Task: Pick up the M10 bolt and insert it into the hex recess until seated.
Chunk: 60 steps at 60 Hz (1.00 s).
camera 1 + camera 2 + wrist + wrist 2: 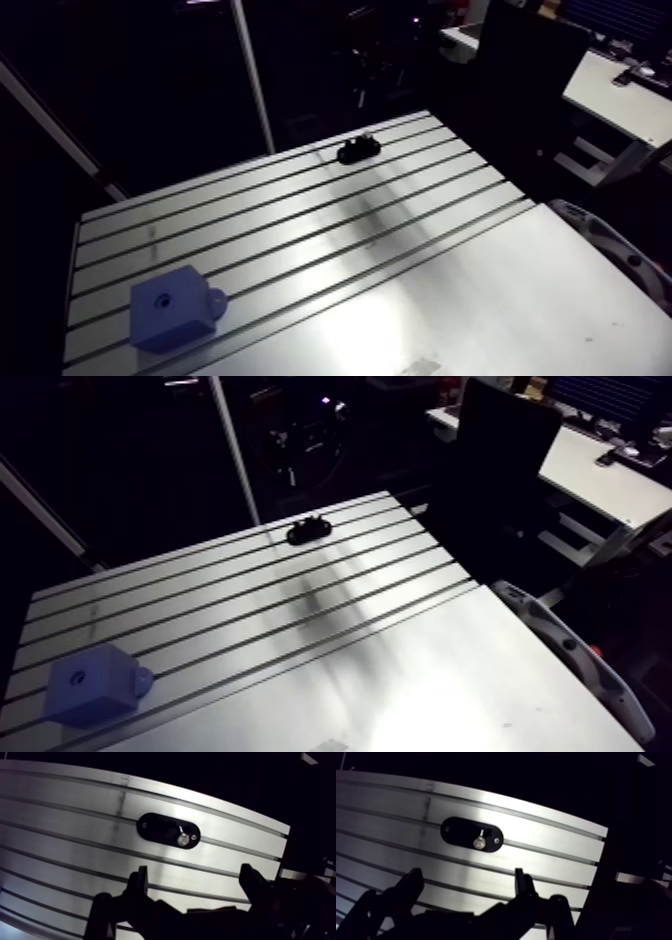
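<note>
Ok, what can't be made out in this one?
- bolt: in the wrist view only a bright end shows; the rest is lost in the black holder.
- blue block: in the arm view its recess is too small to read as hex; the block is not in the wrist view.
- tool: outside the arm view; open in the wrist view, its base cut off by the edge.

Wrist view: gripper [195,876] w/ 2 dark fingers [141,883] rising from lower edge of frame, one lower-centre, other lower-right, spread wide, nothing gripped betw. them.
</note>
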Motion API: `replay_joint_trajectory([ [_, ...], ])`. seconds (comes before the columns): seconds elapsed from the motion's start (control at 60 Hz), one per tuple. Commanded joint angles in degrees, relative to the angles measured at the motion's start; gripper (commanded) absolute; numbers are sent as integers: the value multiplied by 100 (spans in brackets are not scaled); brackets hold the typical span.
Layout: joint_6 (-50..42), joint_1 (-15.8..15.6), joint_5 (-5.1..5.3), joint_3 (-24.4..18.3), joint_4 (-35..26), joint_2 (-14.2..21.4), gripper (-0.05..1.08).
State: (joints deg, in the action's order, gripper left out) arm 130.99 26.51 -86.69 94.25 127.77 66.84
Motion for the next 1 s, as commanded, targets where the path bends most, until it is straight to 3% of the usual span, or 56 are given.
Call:
replay_joint_trajectory([
  [0.017,-50,21,35,-41,71,-239,1],
  [0.25,-131,21,60,-34,338,-427,3],
  [0.467,-244,13,59,-42,473,-493,25],
  [1.0,-236,30,60,-86,558,-658,39],
])
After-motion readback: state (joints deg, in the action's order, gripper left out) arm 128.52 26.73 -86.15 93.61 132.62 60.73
